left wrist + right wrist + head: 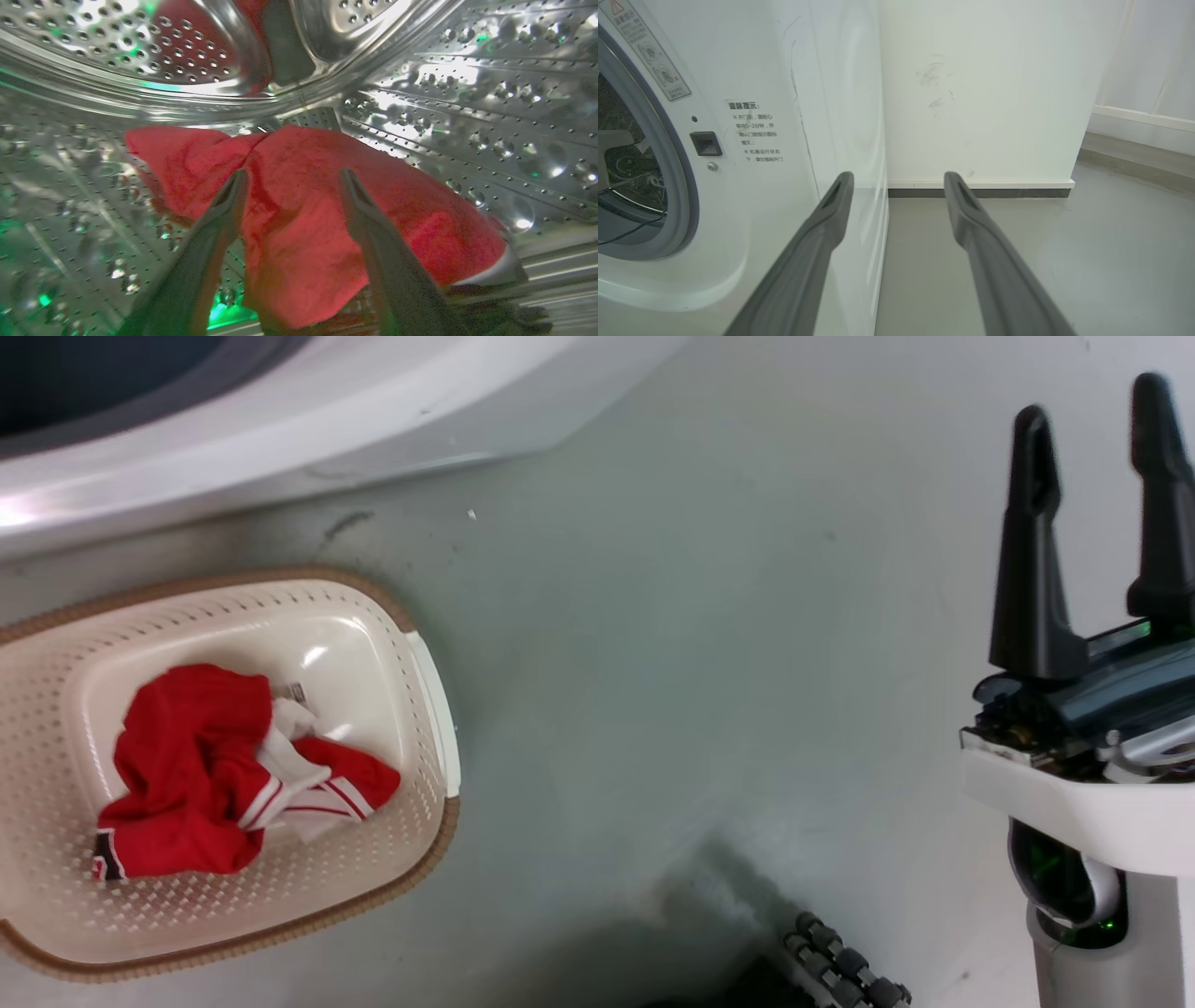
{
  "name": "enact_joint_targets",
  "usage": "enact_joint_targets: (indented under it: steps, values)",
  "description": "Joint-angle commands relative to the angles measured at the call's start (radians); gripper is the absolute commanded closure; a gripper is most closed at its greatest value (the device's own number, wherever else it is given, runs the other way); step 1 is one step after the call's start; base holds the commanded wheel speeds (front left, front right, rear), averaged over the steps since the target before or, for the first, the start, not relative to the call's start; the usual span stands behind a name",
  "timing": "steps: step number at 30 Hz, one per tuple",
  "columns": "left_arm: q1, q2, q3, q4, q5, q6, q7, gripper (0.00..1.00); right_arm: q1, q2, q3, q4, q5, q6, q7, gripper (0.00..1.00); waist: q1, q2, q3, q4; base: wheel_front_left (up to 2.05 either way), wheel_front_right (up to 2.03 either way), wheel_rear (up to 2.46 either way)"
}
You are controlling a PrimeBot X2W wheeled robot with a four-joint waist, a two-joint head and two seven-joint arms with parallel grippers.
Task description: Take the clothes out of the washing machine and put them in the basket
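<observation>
The left gripper (293, 173) is wide open over a red garment (299, 266) inside the washer drum (467, 116), gripping nothing. The right gripper (1092, 399) is open and empty; 1 striped garment (187, 765) lies in the basket (280, 574).

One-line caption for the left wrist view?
Open left gripper poised at a soft red fabric garment lying inside the perforated steel drum.

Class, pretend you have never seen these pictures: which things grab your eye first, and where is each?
A bright red garment lies in the shiny perforated drum, before the open left gripper. Crumpled red clothes with white trim sit in the cream basket on the grey floor beside the washing machine. The right gripper stands open and empty at the head view's right.
</observation>
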Motion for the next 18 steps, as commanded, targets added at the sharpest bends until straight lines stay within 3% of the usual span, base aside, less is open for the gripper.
enact_joint_targets:
  steps: [1, 11, 18]
  values:
    - [-0.022, 0.006, 0.001, 0.007, -0.004, -0.002, 0.012, 0.00, -0.018, 0.002, -0.001, -0.009, 0.010, -0.001, -0.002, 0.00, -0.0002, 0.0000, 0.058, -0.015, 0.00, 0.00, 0.00]
    - [-0.268, -0.011, -0.034, 0.111, -0.039, -0.013, 0.341, 0.00, -0.046, 0.001, -0.020, -0.092, 0.060, -0.001, -0.002, 0.00, -0.0002, 0.0000, 0.162, -0.032, 0.00, 0.00, 0.00]
    - [-0.340, -0.014, -0.068, 0.151, -0.028, -0.001, 0.456, 0.00, -0.038, 0.001, -0.022, -0.116, 0.069, -0.001, -0.002, 0.00, -0.0002, 0.0000, 0.186, -0.041, 0.00, 0.00, 0.00]
